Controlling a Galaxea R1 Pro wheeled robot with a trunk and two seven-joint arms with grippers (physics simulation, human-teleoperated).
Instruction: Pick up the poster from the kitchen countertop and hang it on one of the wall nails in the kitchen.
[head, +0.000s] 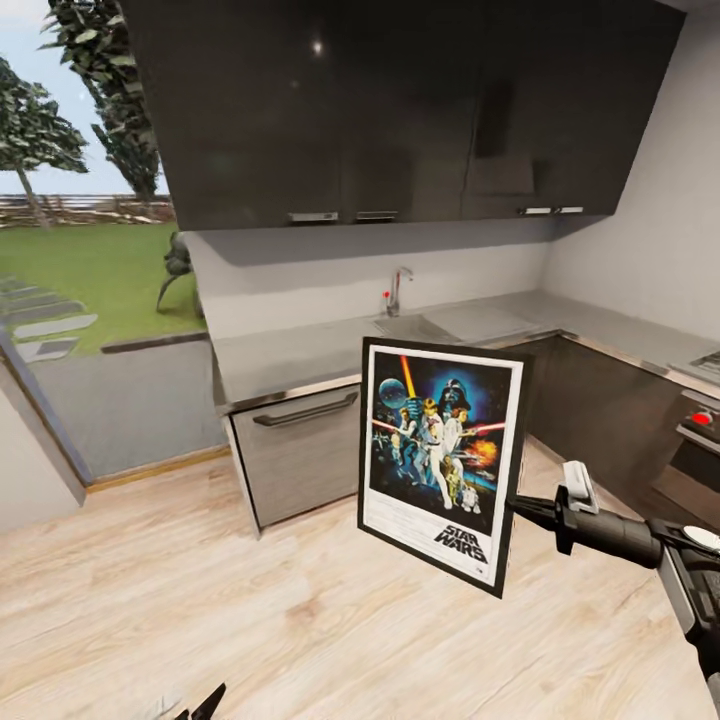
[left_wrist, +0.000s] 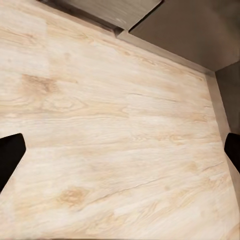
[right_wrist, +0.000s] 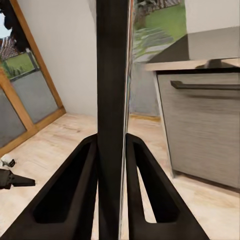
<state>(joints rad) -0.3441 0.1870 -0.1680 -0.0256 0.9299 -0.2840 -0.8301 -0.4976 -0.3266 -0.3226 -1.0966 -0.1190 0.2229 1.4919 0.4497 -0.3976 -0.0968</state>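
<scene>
1. In the head view the poster (head: 440, 462) stands upright in the air at the lower centre of the frame, over the wooden floor (head: 200, 600), with its printed face toward the camera.
2. The right gripper (head: 516, 505) comes in from the lower right of the frame and holds the poster at its right edge, about at the lower half of the frame border.
3. In the right wrist view the poster (right_wrist: 112, 100) is seen from its edge as a dark vertical band in the middle, and the two black fingers (right_wrist: 75, 190) press on it from both sides, so they are closed on it.
4. The kitchen countertop (head: 300, 355) lies behind the poster, across the middle of the head view, with a tap (head: 397, 290) and a sink on it.
5. Dark wall cabinets (head: 400, 110) fill the upper part of the frame.
6. The left gripper (head: 205, 705) shows at the bottom edge of the head view, left of centre; in the left wrist view its fingertips (left_wrist: 10, 155) sit at the two side edges, wide apart, with nothing between them.
</scene>
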